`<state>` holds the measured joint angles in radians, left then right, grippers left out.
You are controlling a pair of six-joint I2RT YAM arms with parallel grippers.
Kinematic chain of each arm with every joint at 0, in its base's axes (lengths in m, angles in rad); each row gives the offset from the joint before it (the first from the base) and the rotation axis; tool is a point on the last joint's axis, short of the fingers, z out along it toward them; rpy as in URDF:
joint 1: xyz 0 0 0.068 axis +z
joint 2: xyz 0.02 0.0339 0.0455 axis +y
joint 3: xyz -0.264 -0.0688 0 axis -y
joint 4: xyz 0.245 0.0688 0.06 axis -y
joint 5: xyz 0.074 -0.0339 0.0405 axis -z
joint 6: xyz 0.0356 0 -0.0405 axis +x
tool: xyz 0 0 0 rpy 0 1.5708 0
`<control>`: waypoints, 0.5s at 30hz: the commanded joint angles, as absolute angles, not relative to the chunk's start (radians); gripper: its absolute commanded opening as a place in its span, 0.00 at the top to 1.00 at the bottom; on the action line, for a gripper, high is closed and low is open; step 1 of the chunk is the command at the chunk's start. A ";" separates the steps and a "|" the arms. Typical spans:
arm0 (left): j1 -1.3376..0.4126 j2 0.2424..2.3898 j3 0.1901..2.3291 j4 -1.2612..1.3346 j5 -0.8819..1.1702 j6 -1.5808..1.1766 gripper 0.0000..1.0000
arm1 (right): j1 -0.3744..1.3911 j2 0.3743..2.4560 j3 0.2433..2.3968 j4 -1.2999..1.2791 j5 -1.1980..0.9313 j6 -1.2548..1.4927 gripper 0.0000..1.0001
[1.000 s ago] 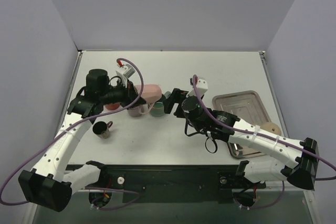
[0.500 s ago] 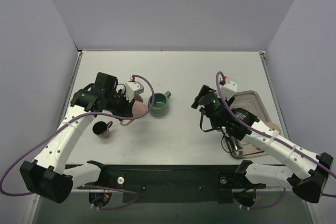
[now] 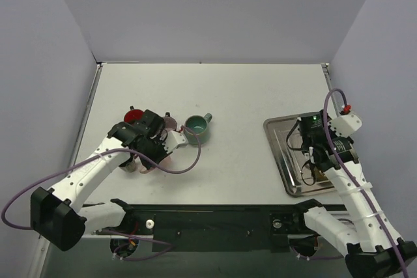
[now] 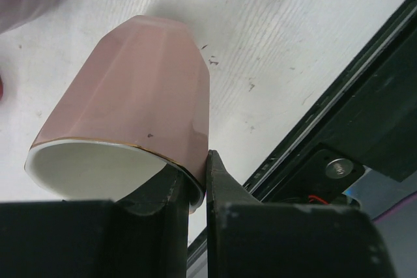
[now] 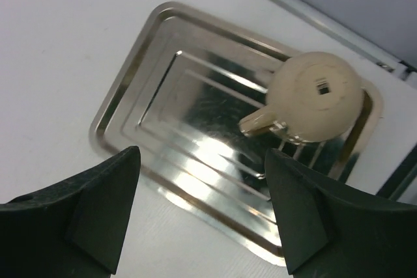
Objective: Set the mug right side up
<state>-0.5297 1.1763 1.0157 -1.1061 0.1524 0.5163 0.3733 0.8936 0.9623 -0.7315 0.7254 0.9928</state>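
A pink faceted mug (image 4: 130, 109) with a white inside hangs tilted over the table, its mouth turned toward the wrist camera. My left gripper (image 4: 195, 174) is shut on its rim, one finger inside and one outside. From above, the left gripper (image 3: 155, 151) sits near the table's front left and the arm hides most of the pink mug (image 3: 167, 155). A cream mug (image 5: 316, 96) stands upside down on the metal tray (image 5: 169, 96), handle to the left. My right gripper (image 5: 202, 161) hovers open above the tray, holding nothing; in the top view the right gripper (image 3: 310, 164) covers that mug.
A green mug (image 3: 196, 129) stands upright just right of the left gripper. A red cup (image 3: 133, 116) sits behind the left arm. The tray (image 3: 287, 161) lies at the right near the front edge. The black front rail (image 4: 365, 115) runs close to the pink mug.
The right arm pulled away from the green mug and swung right to above the tray. The left arm carried the pink mug toward the near edge. The green mug stays upright.
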 commanded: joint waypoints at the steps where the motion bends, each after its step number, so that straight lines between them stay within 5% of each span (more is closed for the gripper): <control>1: -0.566 1.186 1.005 -0.974 0.008 0.552 1.00 | 0.184 0.862 0.934 -0.825 0.776 0.953 0.28; 8: -0.643 1.316 1.028 -0.957 -0.052 0.568 1.00 | -0.272 0.983 0.936 -0.766 0.601 0.894 0.29; 15: -0.653 1.397 0.985 -0.902 -0.072 0.592 1.00 | -0.425 1.017 0.871 -0.683 0.497 0.884 0.30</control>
<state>-0.6529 1.3571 0.9943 -0.9821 -0.0452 0.5648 -0.3836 1.0176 0.8974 -0.7101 0.5522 0.9085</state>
